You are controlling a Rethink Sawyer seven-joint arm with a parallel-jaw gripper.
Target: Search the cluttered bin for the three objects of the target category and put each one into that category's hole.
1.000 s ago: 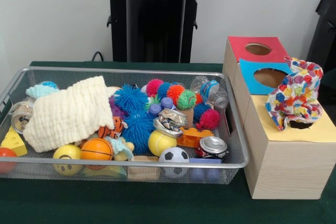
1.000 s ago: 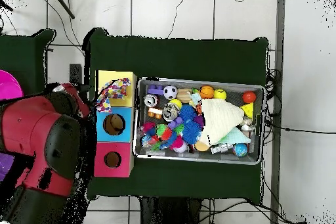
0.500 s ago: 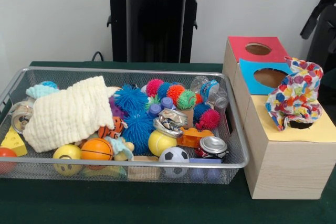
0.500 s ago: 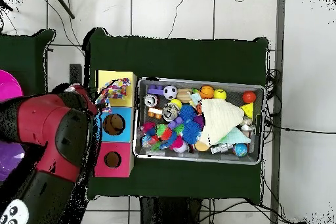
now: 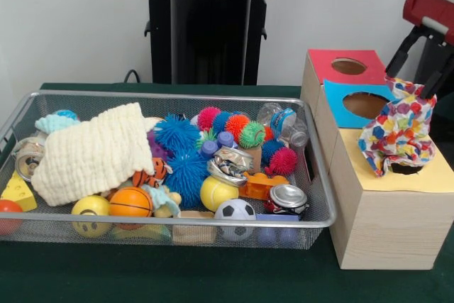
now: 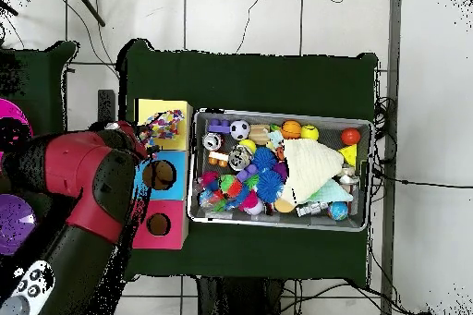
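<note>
The claw [image 5: 424, 84] hangs at the top corner of the patterned cloth [image 5: 396, 135] — whether it is open or closed I cannot tell. The cloth sits bunched over the yellow-panelled hole [image 5: 406, 169] of the wooden box [image 5: 386, 218], just beside the wire basket [image 5: 316, 168] — there a cream cloth [image 5: 92, 152] lies among balls.
</note>
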